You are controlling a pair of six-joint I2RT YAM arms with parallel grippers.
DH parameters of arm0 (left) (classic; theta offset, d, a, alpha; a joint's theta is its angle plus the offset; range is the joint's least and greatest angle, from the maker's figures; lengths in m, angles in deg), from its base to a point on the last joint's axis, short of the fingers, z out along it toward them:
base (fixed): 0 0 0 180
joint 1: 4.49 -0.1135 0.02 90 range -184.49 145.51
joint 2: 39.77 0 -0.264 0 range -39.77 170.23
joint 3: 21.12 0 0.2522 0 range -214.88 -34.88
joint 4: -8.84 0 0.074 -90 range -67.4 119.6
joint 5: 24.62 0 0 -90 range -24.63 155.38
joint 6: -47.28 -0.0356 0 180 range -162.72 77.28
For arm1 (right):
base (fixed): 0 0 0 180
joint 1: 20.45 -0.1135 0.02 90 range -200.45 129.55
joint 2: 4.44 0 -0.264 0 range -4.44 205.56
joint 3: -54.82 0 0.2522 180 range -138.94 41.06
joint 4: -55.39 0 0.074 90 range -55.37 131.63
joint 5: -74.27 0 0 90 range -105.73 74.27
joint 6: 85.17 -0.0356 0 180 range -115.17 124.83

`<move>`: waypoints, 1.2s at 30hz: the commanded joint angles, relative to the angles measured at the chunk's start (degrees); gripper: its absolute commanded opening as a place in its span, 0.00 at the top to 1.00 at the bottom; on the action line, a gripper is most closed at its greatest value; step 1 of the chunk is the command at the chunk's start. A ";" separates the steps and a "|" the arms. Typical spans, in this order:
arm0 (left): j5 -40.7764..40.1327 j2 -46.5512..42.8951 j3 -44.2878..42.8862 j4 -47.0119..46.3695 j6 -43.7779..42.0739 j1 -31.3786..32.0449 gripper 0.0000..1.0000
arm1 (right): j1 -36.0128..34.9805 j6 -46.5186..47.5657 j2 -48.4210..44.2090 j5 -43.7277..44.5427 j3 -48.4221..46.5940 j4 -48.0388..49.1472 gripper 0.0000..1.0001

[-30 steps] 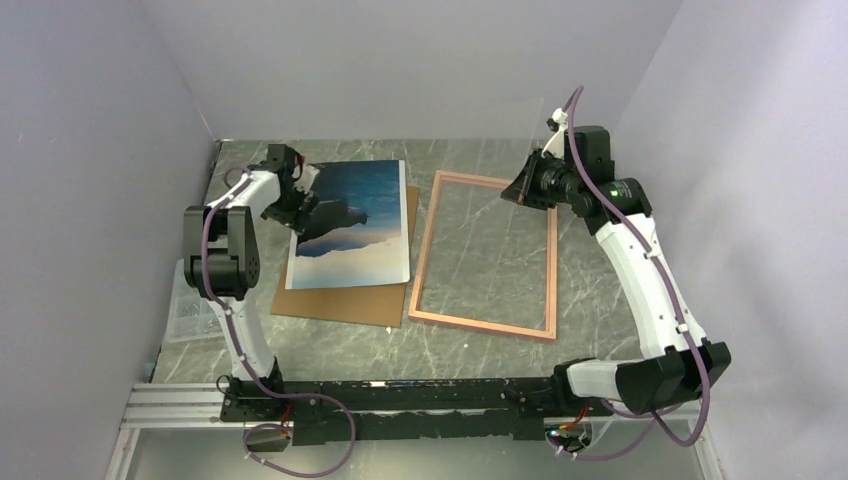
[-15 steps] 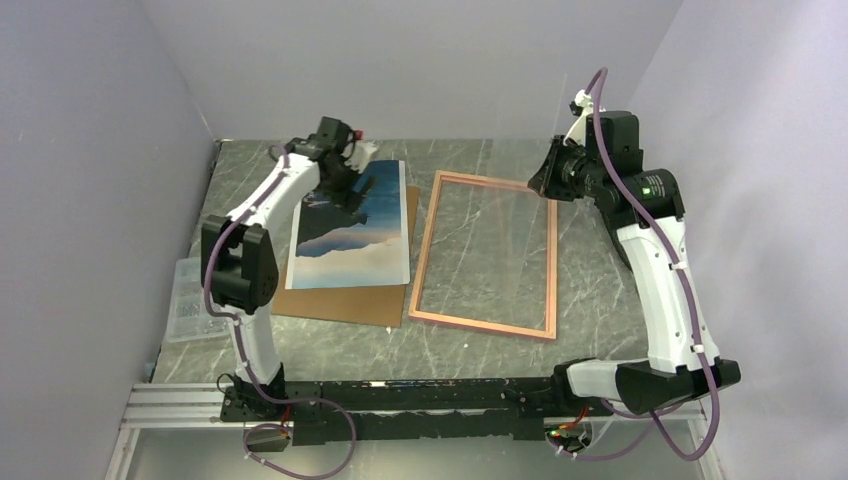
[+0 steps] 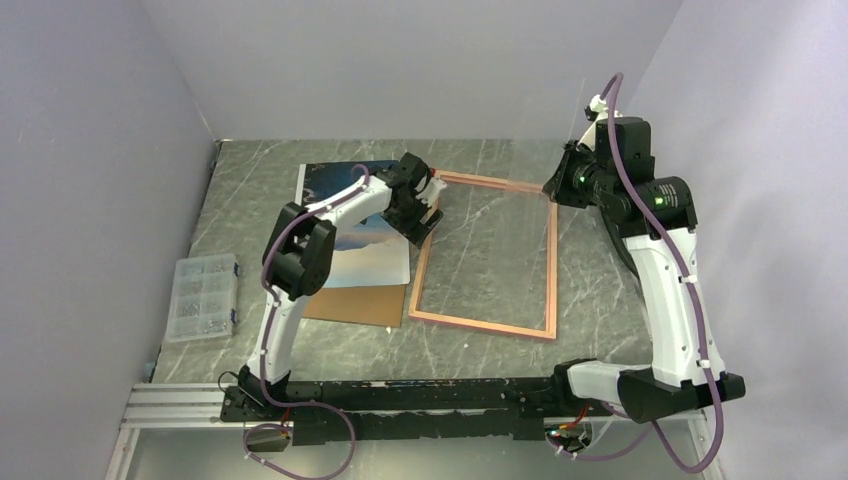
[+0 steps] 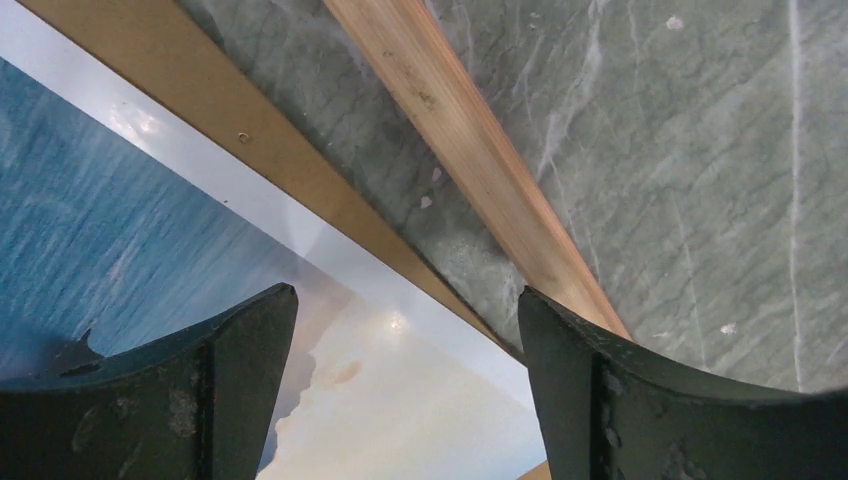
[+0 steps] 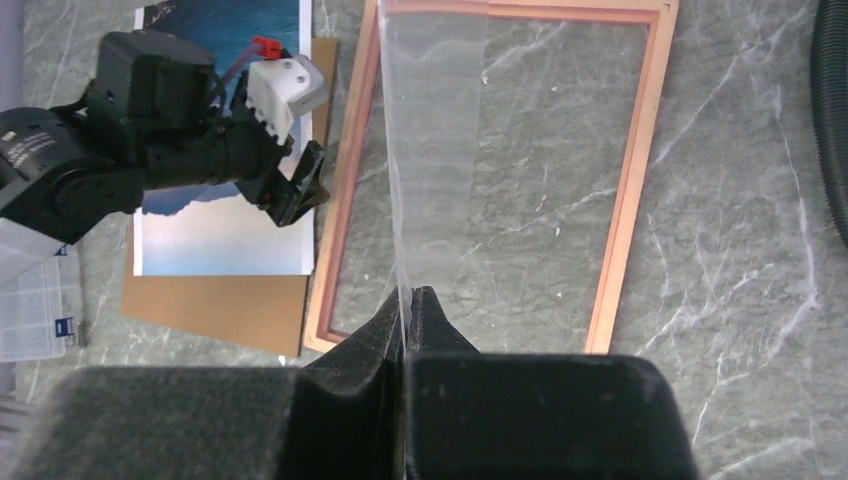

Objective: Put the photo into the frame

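The photo (image 3: pixel 365 258), a print of blue sea and pale sky, lies face up on a brown backing board (image 3: pixel 345 305) left of the frame (image 3: pixel 548 262). That pink-edged frame lies flat on the table. My left gripper (image 3: pixel 430 214) hangs open, its fingers over the photo's (image 4: pixel 120 230) right edge and the frame's left rail (image 4: pixel 470 140), and it holds nothing. My right gripper (image 5: pixel 405 298) is shut on a clear pane (image 5: pixel 435 130), held edge-on above the frame (image 5: pixel 630 180). In the top view that gripper (image 3: pixel 558 184) is raised over the frame's far right corner.
A clear plastic organiser box (image 3: pixel 203 297) sits at the table's left edge. Grey walls close in the table at the back and on both sides. The left arm (image 5: pixel 130 150) stretches across the photo.
The left arm has swung from the photo's far left side across to its right edge by the frame. The right gripper has risen a little with the pane.
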 commanded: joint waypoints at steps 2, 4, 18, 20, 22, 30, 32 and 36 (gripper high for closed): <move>1.84 1.61 -3.99 -3.94 3.78 2.16 0.18 | 0.28 -1.24 -2.17 0.35 0.53 1.31 1.00; 2.01 2.01 -3.01 -4.89 4.48 2.76 0.21 | 0.28 -1.28 -2.37 -0.22 1.34 1.71 1.00; 0.96 -4.36 -1.86 -9.12 10.90 2.06 0.23 | 0.37 -1.76 -2.10 -3.07 4.74 3.61 1.00; 3.60 -4.37 -2.04 -8.66 12.28 2.07 0.16 | 0.38 -1.89 -2.02 -3.44 5.22 3.84 1.00; 7.01 -3.76 -1.83 -8.49 13.42 2.13 0.09 | 0.37 -2.05 -2.01 -3.82 5.59 3.85 1.00; 11.39 1.02 -0.98 -9.66 15.35 2.45 0.06 | 0.37 -2.21 -2.10 -3.59 5.08 3.09 1.00; 10.32 2.06 -0.59 -10.04 15.34 2.70 0.07 | 0.37 -2.15 -2.09 -3.35 4.69 2.76 1.00; 7.86 3.50 0.92 -10.54 15.68 2.72 0.10 | 0.37 -2.12 -1.94 -3.25 3.96 2.29 1.00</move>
